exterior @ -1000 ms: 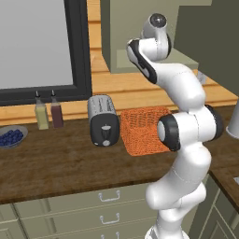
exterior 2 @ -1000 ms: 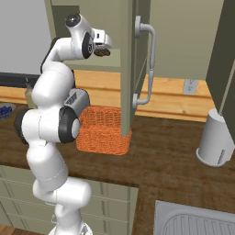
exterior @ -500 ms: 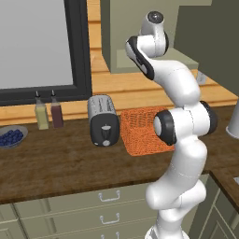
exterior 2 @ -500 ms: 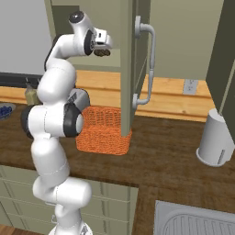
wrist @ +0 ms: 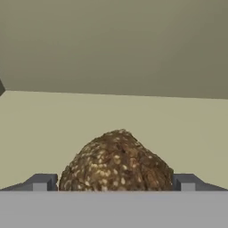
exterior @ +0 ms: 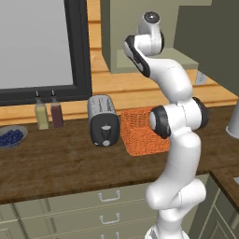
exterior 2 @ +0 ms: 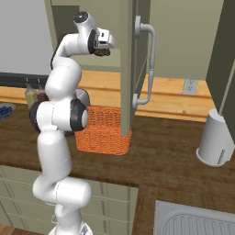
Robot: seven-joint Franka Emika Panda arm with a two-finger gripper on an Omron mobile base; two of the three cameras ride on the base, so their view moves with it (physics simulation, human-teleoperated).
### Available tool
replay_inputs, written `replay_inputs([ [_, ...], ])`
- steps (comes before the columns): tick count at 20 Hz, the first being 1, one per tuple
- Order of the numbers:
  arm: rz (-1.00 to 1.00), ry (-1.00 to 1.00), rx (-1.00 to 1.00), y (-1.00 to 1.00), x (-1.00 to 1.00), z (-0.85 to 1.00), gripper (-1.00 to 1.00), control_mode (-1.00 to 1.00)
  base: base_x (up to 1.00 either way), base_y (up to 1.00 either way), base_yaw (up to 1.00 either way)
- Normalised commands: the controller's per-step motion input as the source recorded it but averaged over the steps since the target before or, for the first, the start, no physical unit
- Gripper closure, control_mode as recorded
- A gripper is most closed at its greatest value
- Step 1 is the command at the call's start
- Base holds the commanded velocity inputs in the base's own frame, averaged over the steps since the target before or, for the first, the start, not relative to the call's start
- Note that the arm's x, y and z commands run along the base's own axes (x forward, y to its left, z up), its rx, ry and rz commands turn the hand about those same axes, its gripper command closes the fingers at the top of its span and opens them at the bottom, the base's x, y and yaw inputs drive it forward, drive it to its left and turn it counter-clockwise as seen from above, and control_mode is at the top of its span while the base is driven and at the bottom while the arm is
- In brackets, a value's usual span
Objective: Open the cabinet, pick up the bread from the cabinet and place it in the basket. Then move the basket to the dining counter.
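The olive-grey cabinet (exterior 2: 87, 18) stands open, its panelled door (exterior 2: 128, 69) with the silver bar handle (exterior 2: 149, 64) swung out toward me. On its shelf (wrist: 53, 116) lies the bread (wrist: 116, 162), a dark brown speckled lump, also seen in the right base view as bread (exterior 2: 103, 52). My gripper (wrist: 113, 183) is open, with one fingertip on each side of the bread and close to it. The same gripper (exterior 2: 103, 45) reaches into the cabinet at shelf height. The orange woven basket (exterior: 142, 130) sits on the worktop below, beside the toaster. The dining counter is out of view.
A black-and-silver toaster (exterior: 103, 120) stands left of the basket, with two bottles (exterior: 49, 112) and a bowl of blueberries (exterior: 10, 137) further left. A white canister (exterior 2: 215, 142) is on the right of the worktop and a sink (exterior 2: 193, 220) at the lower right.
The arm has straightened upward and the hand has eased a little deeper into the cabinet toward the bread. The jaws stayed wide.
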Motion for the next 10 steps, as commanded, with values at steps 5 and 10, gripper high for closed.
replay_inputs([
  [5,0.00,0.00,0.00,-0.01,0.21,-0.25,-1.00,-1.00,0.00,0.00,0.00],
  [10,0.00,0.01,-0.02,-0.03,0.01,-0.28,-1.00,-1.00,0.00,0.00,0.00],
])
